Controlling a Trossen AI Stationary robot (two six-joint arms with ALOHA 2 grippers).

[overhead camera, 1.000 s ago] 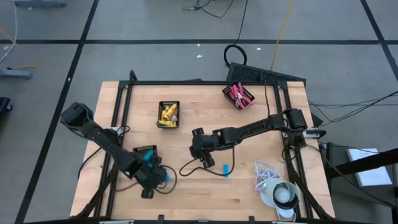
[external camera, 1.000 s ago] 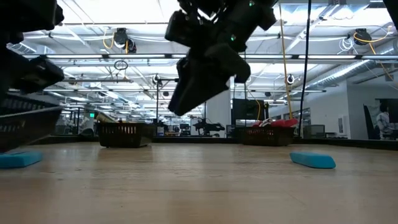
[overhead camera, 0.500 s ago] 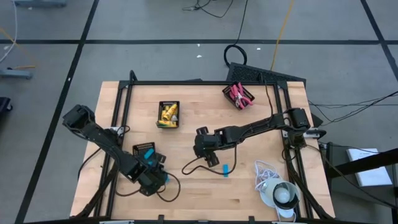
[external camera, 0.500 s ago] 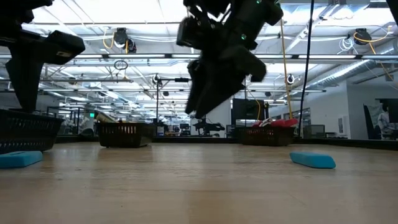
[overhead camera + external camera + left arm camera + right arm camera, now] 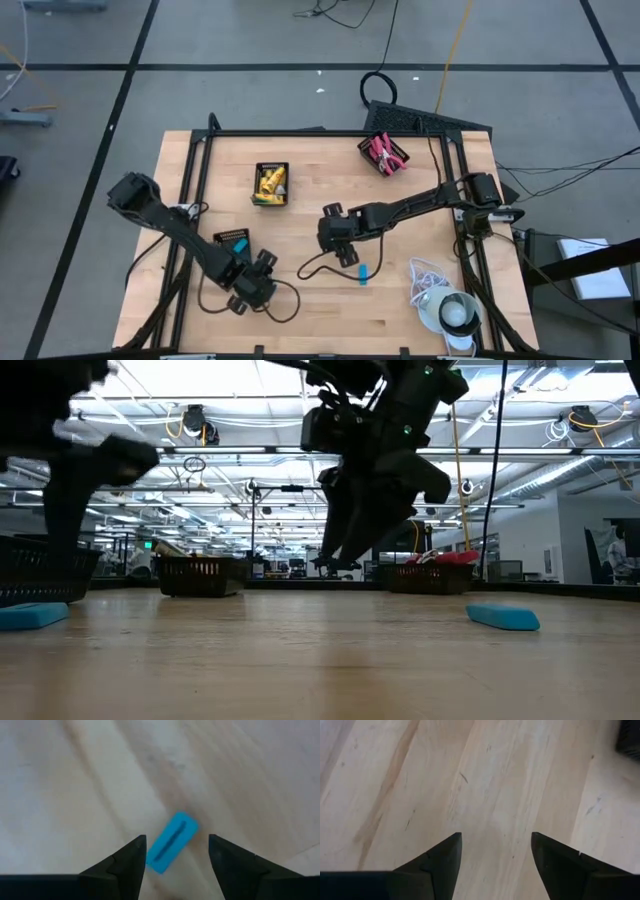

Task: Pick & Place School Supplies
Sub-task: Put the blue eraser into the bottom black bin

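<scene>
A light-blue oblong piece (image 5: 170, 845) lies flat on the wooden table. My left gripper (image 5: 176, 837) hangs open above it near the table's front left (image 5: 252, 288), one finger on each side, and the fingers do not touch it. A second light-blue piece (image 5: 361, 271) lies flat near the table's middle front. My right gripper (image 5: 338, 245) hangs open over bare wood (image 5: 492, 795) just to the far left of that piece. In the low view both blue pieces rest on the table, the first (image 5: 30, 617) and the second (image 5: 503, 618).
A black tray (image 5: 230, 238) beside my left gripper holds a blue piece (image 5: 241, 249). Another tray (image 5: 271, 184) holds yellow pieces, and one at the far right (image 5: 383, 154) holds red-handled scissors. A white cord with a round object (image 5: 445, 308) lies at the front right.
My left gripper has rolled about its own pointing line and shifted a little toward the table's right, over the blue piece. My right gripper has moved a little toward the table's right, nearer the second blue piece. Both blue pieces have stayed where they lay.
</scene>
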